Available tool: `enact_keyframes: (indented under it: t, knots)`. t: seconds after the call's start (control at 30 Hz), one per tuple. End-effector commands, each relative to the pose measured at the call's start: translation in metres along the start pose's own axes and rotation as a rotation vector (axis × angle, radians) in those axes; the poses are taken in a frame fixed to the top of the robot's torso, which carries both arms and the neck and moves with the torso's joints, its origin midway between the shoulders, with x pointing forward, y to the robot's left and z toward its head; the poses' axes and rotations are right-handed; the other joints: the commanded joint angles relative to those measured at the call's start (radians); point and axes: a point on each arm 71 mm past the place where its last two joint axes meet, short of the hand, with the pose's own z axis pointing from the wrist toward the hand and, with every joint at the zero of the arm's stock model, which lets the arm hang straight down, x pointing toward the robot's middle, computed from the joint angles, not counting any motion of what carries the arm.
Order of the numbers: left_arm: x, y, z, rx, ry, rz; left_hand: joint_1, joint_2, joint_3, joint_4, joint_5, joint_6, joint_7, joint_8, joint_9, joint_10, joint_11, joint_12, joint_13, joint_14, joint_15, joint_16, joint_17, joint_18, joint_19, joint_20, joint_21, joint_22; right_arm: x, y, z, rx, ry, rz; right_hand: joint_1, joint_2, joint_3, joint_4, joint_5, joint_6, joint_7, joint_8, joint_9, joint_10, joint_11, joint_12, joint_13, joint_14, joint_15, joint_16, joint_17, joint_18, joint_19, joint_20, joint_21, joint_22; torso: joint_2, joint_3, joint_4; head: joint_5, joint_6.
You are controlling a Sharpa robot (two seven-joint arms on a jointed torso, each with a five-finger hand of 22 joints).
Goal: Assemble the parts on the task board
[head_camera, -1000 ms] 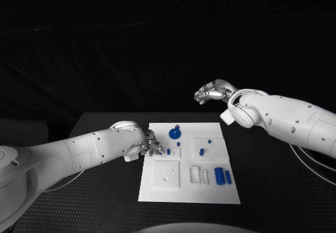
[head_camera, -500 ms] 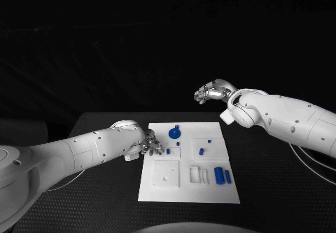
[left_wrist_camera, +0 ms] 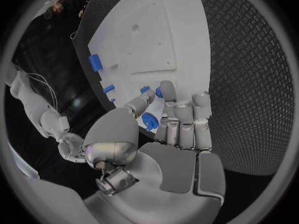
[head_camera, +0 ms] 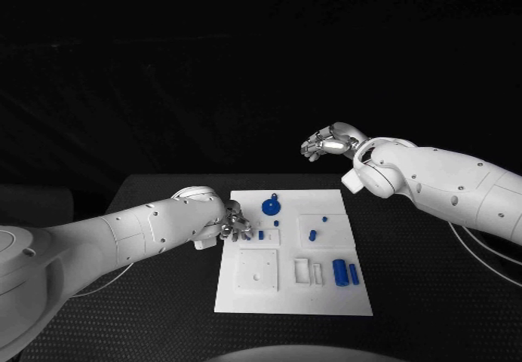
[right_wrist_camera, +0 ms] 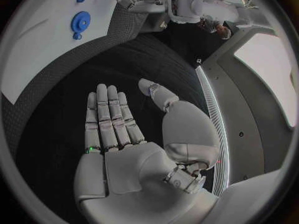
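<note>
The left hand [head_camera: 231, 226] rests at the left edge of the task board [head_camera: 250, 298], fingers curled and partly closed, holding nothing; a small blue peg [head_camera: 261, 235] stands just beside its fingertips [left_wrist_camera: 167, 90], toward the board's middle, upright so far as can be judged; the approach appears unobstructed. The right hand [head_camera: 330, 142] hangs raised beyond the board's far edge, well apart from every part, fingers straight and empty; the left is plainly nearer. Other parts: a round blue disc [head_camera: 271, 207] farther back, and a blue cylinder [head_camera: 339, 271] lying lengthwise near the right edge.
</note>
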Motion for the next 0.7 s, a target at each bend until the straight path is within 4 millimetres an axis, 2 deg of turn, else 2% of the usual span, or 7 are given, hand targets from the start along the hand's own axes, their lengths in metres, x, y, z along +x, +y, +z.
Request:
enact_keyframes:
  t: [0.03,0.23,0.57,0.7]
  knots:
    - [0.011,-0.0014,0.0029,0.005,0.04,0.0,0.005,-0.005,-0.002,-0.005,0.0,0.006,0.001,-0.008,-0.045,-0.006,-0.001,0.006,-0.001,-0.002,-0.005,0.005,-0.001,0.014,0.004,-0.085,0.005,0.015,0.0011,0.0007,-0.0001,-0.006,0.012,0.001,0.008,0.002,-0.007,0.001,0.006,-0.008,0.001,0.005,-0.001,0.008,0.002,-0.004,-0.002,0.0,0.003,-0.003,-0.001,-0.01,0.001,0.002,-0.005,0.001,0.0,0.0003,0.0004,-0.001,-0.001]
    - [0.0129,-0.0025,0.0033,0.008,0.05,0.0,0.003,-0.006,-0.004,-0.003,0.0,0.006,0.001,-0.009,-0.046,-0.006,-0.001,0.006,-0.002,-0.002,-0.005,0.005,-0.001,0.014,0.005,-0.085,0.005,0.015,0.001,0.0006,-0.0002,-0.006,0.011,0.001,0.008,0.002,-0.007,0.001,0.006,-0.008,0.001,0.006,-0.001,0.008,0.002,-0.004,-0.003,0.0,0.003,-0.003,-0.001,-0.01,0.001,0.002,-0.006,0.002,0.0,0.0001,0.0,-0.001,-0.002]
    - [0.0166,-0.0036,0.0044,0.006,0.066,0.005,-0.001,-0.029,-0.013,0.001,-0.001,0.012,0.0,-0.012,-0.049,-0.005,-0.002,0.006,-0.004,-0.001,-0.006,0.006,-0.001,0.013,0.006,-0.086,0.004,0.014,0.0009,0.0005,-0.0003,-0.005,0.011,0.001,0.008,0.001,-0.007,0.001,0.006,-0.008,0.001,0.006,-0.002,0.008,0.002,-0.004,-0.004,-0.001,0.003,-0.003,-0.001,-0.01,0.001,0.002,-0.007,0.002,0.0,-0.0003,0.0,-0.001,-0.004]
    - [0.0172,-0.0029,0.005,0.001,0.063,0.002,-0.002,-0.031,-0.014,0.002,-0.001,0.012,0.0,-0.013,-0.049,-0.005,-0.002,0.006,-0.004,-0.001,-0.006,0.005,-0.001,0.013,0.006,-0.086,0.004,0.014,0.0013,0.0008,0.0001,-0.006,0.012,0.001,0.008,0.001,-0.007,0.001,0.006,-0.008,0.001,0.006,-0.002,0.008,0.002,-0.004,-0.004,-0.001,0.004,-0.003,-0.002,-0.01,0.001,0.002,-0.007,0.002,0.0,0.0004,0.0002,-0.002,-0.004]
